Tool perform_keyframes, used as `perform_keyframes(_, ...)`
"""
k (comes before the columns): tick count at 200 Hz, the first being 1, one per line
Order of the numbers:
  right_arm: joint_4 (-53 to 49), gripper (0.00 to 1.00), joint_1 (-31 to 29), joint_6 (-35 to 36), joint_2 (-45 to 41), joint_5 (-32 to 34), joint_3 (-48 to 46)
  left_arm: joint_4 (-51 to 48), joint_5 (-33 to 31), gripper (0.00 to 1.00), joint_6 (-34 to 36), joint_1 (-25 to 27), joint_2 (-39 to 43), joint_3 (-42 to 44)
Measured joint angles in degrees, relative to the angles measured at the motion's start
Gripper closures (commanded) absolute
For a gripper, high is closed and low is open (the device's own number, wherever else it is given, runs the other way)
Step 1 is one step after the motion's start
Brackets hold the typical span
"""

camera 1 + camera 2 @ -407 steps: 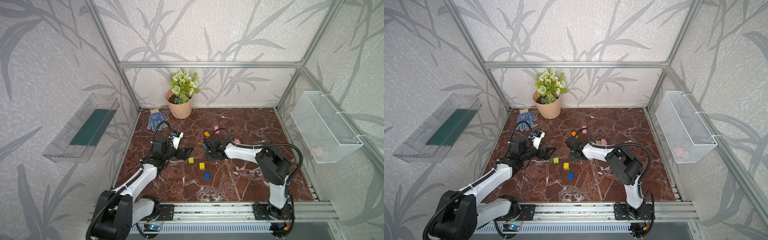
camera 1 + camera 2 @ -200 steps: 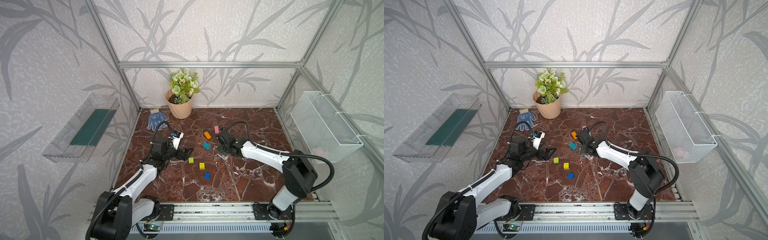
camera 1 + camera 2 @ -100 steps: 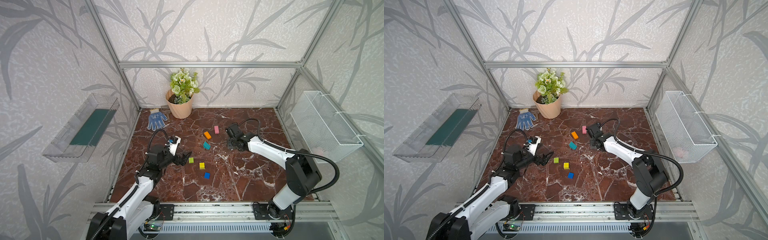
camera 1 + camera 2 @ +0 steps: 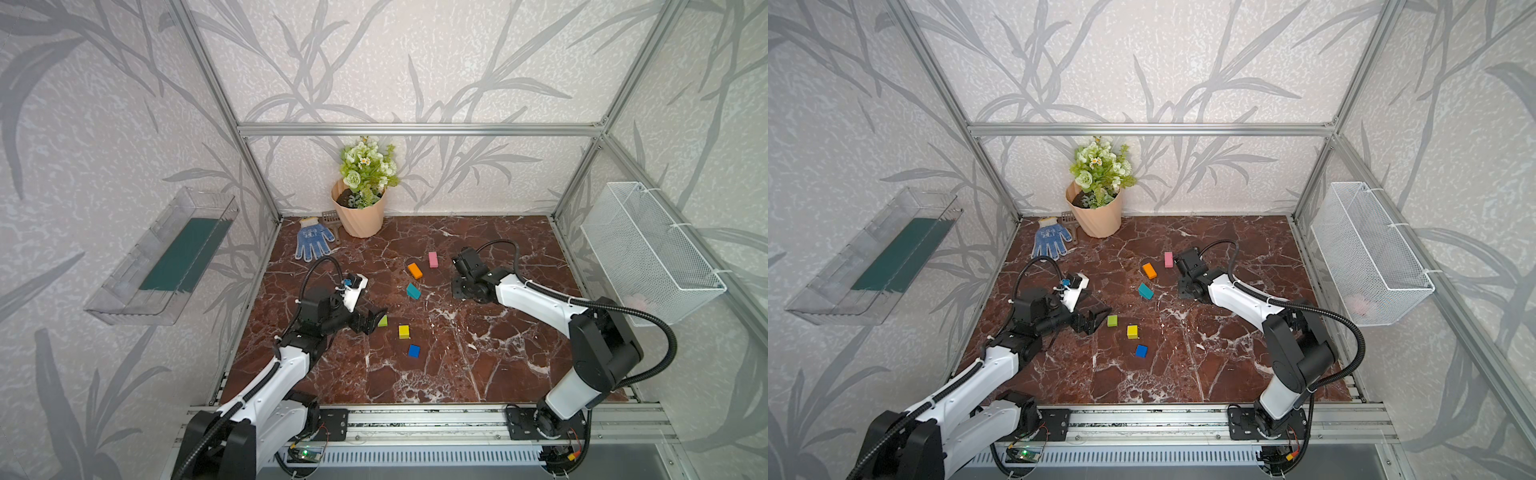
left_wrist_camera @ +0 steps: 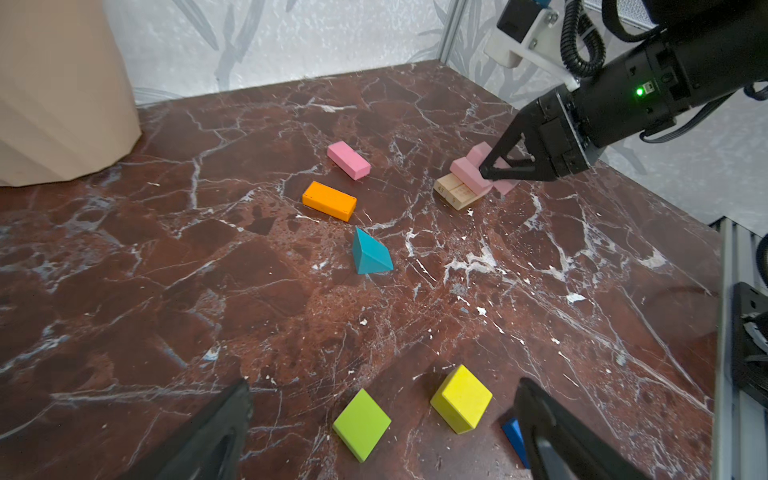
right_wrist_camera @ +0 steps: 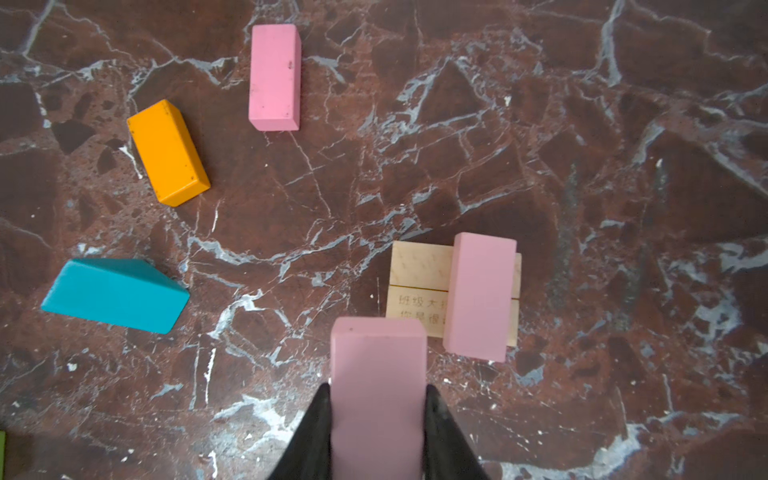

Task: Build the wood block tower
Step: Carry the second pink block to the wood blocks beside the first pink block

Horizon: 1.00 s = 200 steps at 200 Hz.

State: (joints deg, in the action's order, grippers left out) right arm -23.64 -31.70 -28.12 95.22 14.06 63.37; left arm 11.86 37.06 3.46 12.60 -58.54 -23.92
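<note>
Right jaws clamp a pink painted wooden bar (image 6: 378,374) just beside the plain-wood base pair (image 6: 419,266), which bears another pink bar (image 6: 478,295); left jaws gape empty. We judge stacking barely begun: orange bar (image 6: 168,151), teal wedge (image 6: 116,293), yellow cube (image 5: 461,399) and others lie loose, apart from that base.

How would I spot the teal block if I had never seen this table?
Start at the peach flower pot at the back wall and come forward past the orange bar. The teal block lies just beyond it, the only teal piece and the only sloped wedge.
</note>
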Motion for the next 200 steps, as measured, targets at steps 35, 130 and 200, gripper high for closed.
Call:
perform_keyframes(35,-0.52,1.0,1.33,-0.17,1.14,0.48,0.39,-1.92,2.78,0.01,1.14,0.0,-4.66,-4.0)
perform_keyframes(130,-1.07,1.0,3.32,-0.37,9.35,0.37,5.38,-3.89,4.87,0.01,2.12,0.0,-4.87,-4.11)
perform_keyframes(200,-1.14,1.0,3.32,-0.39,10.69,0.48,6.32,-4.15,4.9,0.01,2.14,0.0,-4.87,-4.11)
